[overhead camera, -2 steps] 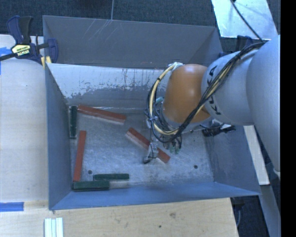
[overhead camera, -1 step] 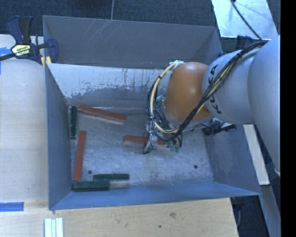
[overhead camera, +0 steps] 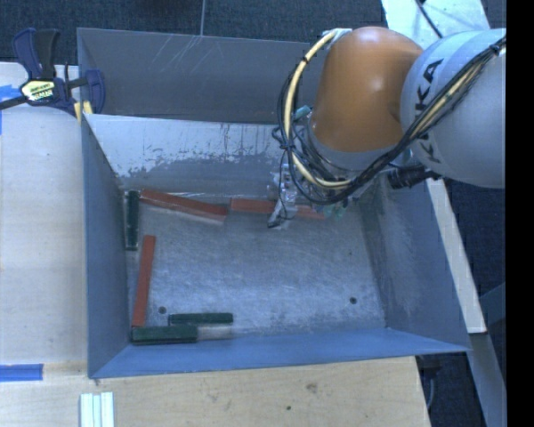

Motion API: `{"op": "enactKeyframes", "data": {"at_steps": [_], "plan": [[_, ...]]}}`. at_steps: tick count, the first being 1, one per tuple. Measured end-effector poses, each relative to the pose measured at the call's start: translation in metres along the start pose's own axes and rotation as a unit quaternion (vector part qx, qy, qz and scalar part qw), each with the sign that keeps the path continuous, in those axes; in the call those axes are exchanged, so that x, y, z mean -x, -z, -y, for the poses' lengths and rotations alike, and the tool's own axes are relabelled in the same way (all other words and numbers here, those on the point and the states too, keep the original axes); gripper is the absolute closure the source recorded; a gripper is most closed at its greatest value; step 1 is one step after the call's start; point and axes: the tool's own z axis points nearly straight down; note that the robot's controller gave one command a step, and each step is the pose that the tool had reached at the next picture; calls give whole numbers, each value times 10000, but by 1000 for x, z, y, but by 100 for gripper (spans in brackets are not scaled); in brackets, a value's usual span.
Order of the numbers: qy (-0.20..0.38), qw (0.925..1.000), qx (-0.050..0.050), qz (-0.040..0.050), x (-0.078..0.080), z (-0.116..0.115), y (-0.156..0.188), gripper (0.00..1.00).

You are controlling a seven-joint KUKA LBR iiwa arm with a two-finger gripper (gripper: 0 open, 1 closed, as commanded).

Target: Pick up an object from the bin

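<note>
My gripper (overhead camera: 279,213) hangs low at the back of the bin floor, right of centre, its tip down by a red-brown stick (overhead camera: 260,206) that lies along the back wall. A second, longer red-brown stick (overhead camera: 184,205) lies just left of it, end to end. The arm's orange cover and cables hide most of the gripper body.
A dark green stick (overhead camera: 132,219) and a red-brown stick (overhead camera: 143,279) lie along the left wall. Two dark green sticks (overhead camera: 182,326) lie at the front left corner. The arm comes in over the bin's back right.
</note>
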Motion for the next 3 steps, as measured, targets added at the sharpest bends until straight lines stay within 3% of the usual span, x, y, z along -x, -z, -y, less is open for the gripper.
{"op": "enactKeyframes", "data": {"at_steps": [1,2,3], "plan": [[-5,10000,-11,-44,-2,1,-5,0],[-110,9999,-24,-81,10,3,-133,0],[-119,9999,-11,-41,13,3,-128,100]]}}
